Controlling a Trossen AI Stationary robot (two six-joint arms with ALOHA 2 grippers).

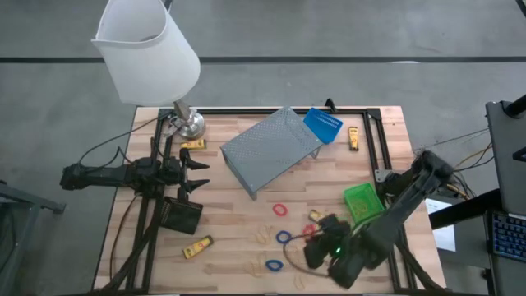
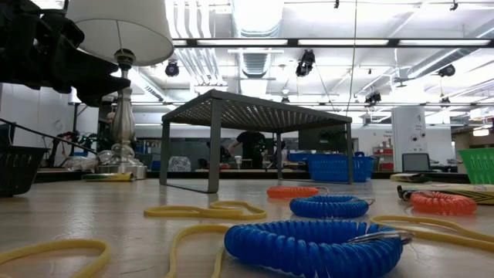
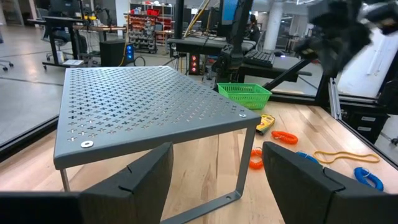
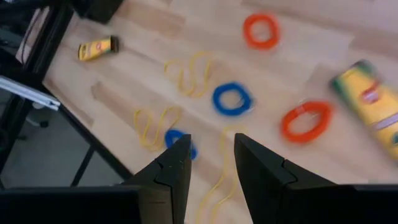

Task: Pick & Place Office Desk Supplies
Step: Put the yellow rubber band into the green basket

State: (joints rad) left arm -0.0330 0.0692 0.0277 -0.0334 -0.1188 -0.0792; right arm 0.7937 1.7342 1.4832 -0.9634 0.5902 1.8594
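Note:
Small yellow oblong pieces lie flat on the wooden table: one near the front left (image 1: 197,247), one by the lamp (image 1: 193,144), one at the far right (image 1: 353,138). Red loops (image 4: 261,30) (image 4: 305,121) and blue loops (image 4: 231,99) (image 4: 180,140) lie near the front edge. The black bin (image 1: 181,215), blue bin (image 1: 322,125) and green bin (image 1: 362,201) stand on the table. My right gripper (image 4: 212,155) hangs open and empty above the loops, pointing slantwise down. My left gripper (image 3: 217,180) waits open at the left, level, facing the grey shelf.
A grey perforated metal shelf (image 1: 271,148) stands at the table's middle back. A white-shaded lamp (image 1: 152,53) stands at the far left corner. Thin yellow bands (image 4: 193,71) lie among the loops. A black frame (image 1: 382,148) runs along the table's edges.

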